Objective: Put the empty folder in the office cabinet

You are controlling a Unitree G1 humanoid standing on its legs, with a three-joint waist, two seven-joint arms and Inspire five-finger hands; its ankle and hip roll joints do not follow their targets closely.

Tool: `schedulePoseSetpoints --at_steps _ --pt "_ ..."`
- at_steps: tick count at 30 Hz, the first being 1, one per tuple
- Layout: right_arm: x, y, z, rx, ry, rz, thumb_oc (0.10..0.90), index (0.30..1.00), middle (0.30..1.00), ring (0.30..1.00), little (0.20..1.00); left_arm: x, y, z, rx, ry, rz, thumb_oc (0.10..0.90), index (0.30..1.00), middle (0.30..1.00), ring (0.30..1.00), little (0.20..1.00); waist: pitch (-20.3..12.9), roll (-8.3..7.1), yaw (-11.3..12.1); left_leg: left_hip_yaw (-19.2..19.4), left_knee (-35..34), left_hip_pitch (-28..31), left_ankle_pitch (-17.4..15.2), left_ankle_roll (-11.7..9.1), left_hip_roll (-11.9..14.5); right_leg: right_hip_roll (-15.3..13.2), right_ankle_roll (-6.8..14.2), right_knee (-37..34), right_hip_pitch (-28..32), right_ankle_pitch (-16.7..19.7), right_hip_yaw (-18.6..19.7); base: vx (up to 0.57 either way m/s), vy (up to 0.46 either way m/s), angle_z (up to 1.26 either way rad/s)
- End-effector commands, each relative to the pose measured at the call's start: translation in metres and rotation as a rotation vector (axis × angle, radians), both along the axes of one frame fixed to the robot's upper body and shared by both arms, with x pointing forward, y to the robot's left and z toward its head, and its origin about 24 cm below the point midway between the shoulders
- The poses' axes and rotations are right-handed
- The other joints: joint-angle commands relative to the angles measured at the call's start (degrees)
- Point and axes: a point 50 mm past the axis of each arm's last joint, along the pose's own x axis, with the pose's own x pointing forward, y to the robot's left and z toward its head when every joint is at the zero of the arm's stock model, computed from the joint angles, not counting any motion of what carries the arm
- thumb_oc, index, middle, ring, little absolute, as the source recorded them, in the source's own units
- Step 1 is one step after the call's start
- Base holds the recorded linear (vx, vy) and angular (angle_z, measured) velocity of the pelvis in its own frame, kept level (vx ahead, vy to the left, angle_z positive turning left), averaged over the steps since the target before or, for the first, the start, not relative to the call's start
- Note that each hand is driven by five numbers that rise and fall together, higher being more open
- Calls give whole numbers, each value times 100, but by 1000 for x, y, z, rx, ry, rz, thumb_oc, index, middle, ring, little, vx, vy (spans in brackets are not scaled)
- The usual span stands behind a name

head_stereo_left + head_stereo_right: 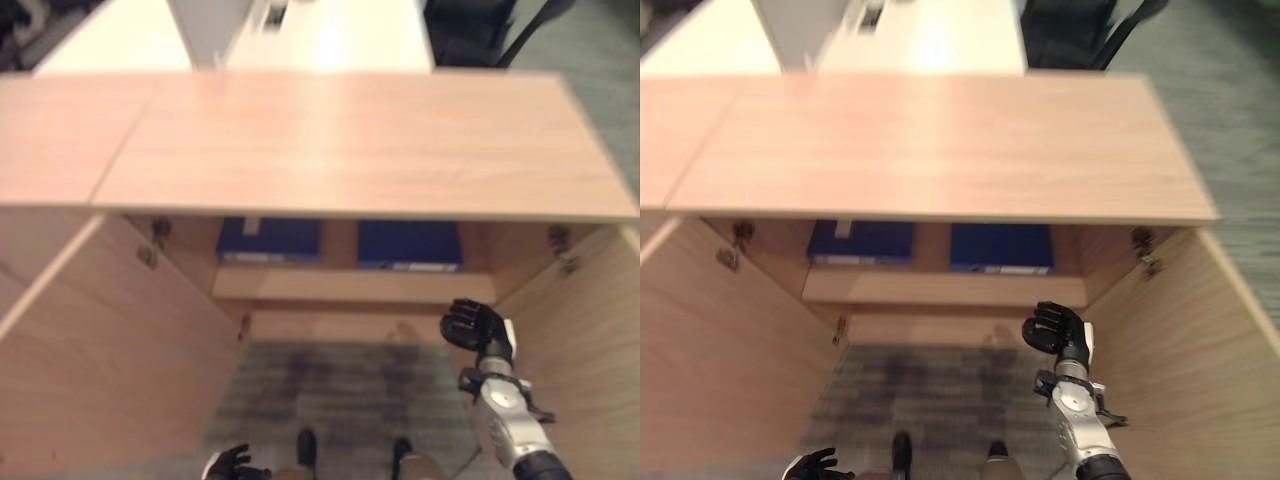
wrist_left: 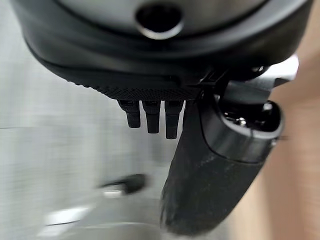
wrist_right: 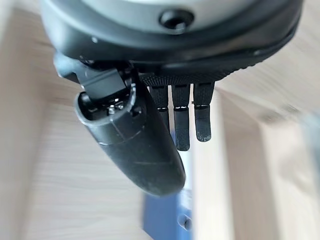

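two blue folders (image 1: 270,240) flat in cabinet (image 1: 330,140), r hand (image 1: 478,326) empty, fingers relaxed

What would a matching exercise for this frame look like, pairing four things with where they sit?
Column one:
1. left blue folder
2. right blue folder
3. right robot hand
4. left robot hand

Column two:
a. low down near the floor, beside the left cabinet door
b. on the shelf, toward the robot's left
c. raised in front of the shelf, near the right cabinet door
d. on the shelf, toward the robot's right

Pairs: 1-b, 2-d, 3-c, 4-a
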Motion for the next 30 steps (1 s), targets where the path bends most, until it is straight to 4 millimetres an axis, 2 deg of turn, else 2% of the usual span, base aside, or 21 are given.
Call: schedulePoseSetpoints --at_steps 1,2,3,4,5,6,8,10,12,14,15,16,17,18,19,21,22,23,24,26,30 --pt "28 0 52 -108 -215 85 400 300 300 300 300 18 -22 3 -17 -68 -103 800 900 900 900 900 50 398 93 -450 -306 794 -672 -224 14 94 -43 -727 -69 -205 -228 133 -54 -5" --pt "26 -3 52 -110 -213 80 400 300 300 300 300 20 -21 3 -10 -69 -110 800 900 900 900 900 38 336 43 -491 -306 775 -679 -265 -51 72 -129 -1333 -77 -176 -266 100 -66 -5" --pt "26 -3 51 -110 -212 80 400 300 300 300 300 20 -21 3 -10 -69 -111 800 900 900 900 900 38 353 30 -507 -306 783 -689 -268 -28 87 -132 -1385 -34 -166 -296 103 -109 0" --pt "26 -6 53 -120 -217 73 400 300 300 300 300 22 -20 4 -1 -71 -123 800 900 900 900 900 34 291 -4 -530 -306 748 -692 -324 -88 36 -188 -1926 -85 -59 -352 104 -126 11" --pt "27 -11 56 -142 -219 59 400 300 300 300 300 24 -18 5 15 -73 -141 800 900 900 900 900 23 299 -54 -545 -306 714 -759 -367 -71 -14 -188 -2345 -152 170 -483 151 -196 15" --pt "22 -17 53 -163 -204 47 400 300 300 300 300 23 -19 5 8 -75 -150 800 900 900 900 900 -47 261 -64 -647 -306 687 -802 -377 -118 3 -223 -2769 1 185 -435 148 -180 24" --pt "16 -18 51 -178 -195 59 400 300 300 300 300 20 -22 3 9 -59 -166 800 900 900 900 900 -125 192 -72 -657 -306 750 -871 -401 -144 64 -337 -3138 261 326 -328 173 -162 55" --pt "15 -21 52 -180 -197 61 400 300 300 300 300 17 -21 2 20 -48 -161 800 900 900 900 900 -196 208 -67 -659 -306 762 -895 -434 -104 147 -377 -3293 394 366 -275 163 -155 82" --pt "5 -30 45 -192 -159 61 400 300 300 300 300 9 -32 -3 4 -17 -192 800 900 900 900 900 -255 276 -50 -604 -224 871 -774 -594 121 264 -529 -3427 798 201 -232 189 -258 23" --pt "3 -33 45 -187 -157 52 400 300 300 300 300 8 -34 -4 2 -12 -206 800 900 900 900 900 -228 296 -76 -598 -20 816 -760 -654 168 284 -582 -3426 879 131 -252 98 -161 10" --pt "-2 -38 42 -176 -145 38 400 300 300 300 300 7 -39 -5 -7 -8 -230 800 900 900 900 900 -176 324 -120 -565 533 607 -595 -822 223 327 -718 -3494 1111 -47 -303 56 -92 12" --pt "-2 -39 42 -176 -144 38 400 300 300 300 300 7 -39 -5 -7 -8 -231 800 900 900 900 900 -169 330 -134 -584 567 594 -613 -828 228 330 -723 -3502 1127 -47 -321 46 -135 11" --pt "-3 -42 43 -176 -149 24 400 300 300 300 300 11 -40 -4 -12 -19 -228 800 900 900 900 900 -37 334 -98 -587 1112 273 -165 -1028 217 315 -764 -3538 1254 -102 -357 -54 -72 14" --pt "-3 -44 46 -179 -156 19 400 300 300 300 300 15 -41 -2 -15 -34 -226 800 900 900 900 900 65 295 -125 -593 1608 -39 38 -1118 195 261 -815 -3555 1307 -106 -402 -60 -157 36" --pt "0 -46 49 -181 -166 11 400 300 300 300 300 17 -41 -1 -13 -42 -231 800 900 900 900 900 162 182 -98 -513 2086 -429 172 -1131 232 183 -878 -3649 1415 -180 -478 -6 -124 44" --pt "0 -47 48 -177 -162 4 400 300 300 300 300 17 -42 -1 -18 -42 -229 800 900 900 900 900 160 157 -83 -399 2047 -533 105 -1076 320 162 -869 -3665 1467 -220 -479 96 -53 28" --pt "-2 -47 45 -168 -149 1 400 300 300 300 300 16 -44 -2 -30 -35 -218 800 900 900 900 900 160 118 -39 -261 1640 -704 -92 -965 403 140 -818 -3704 1555 -273 -475 118 7 5" --pt "-2 -47 45 -167 -148 1 400 300 300 300 300 16 -44 -2 -30 -35 -218 800 900 900 900 900 163 112 -28 -245 1628 -678 -105 -960 399 134 -813 -3702 1566 -289 -464 259 49 2" --pt "-4 -46 41 -169 -129 1 400 300 300 300 300 13 -46 -4 -33 -18 -227 800 900 900 900 900 131 163 59 -256 907 -750 -70 -847 393 204 -759 -3714 1623 -336 -447 208 64 -5" --pt "-3 -45 37 -180 -109 0 400 300 300 300 300 11 -47 -5 -23 -9 -253 800 900 900 900 900 126 235 200 -483 270 -840 138 -815 334 294 -737 -3696 1712 -479 -325 185 64 -9" --pt "-7 -38 22 -165 -56 19 400 300 300 300 300 -1 -44 -9 -4 39 -275 800 900 900 900 900 -58 322 175 -542 -213 -404 183 -837 306 377 -735 -3682 1856 -514 -266 175 74 -38"
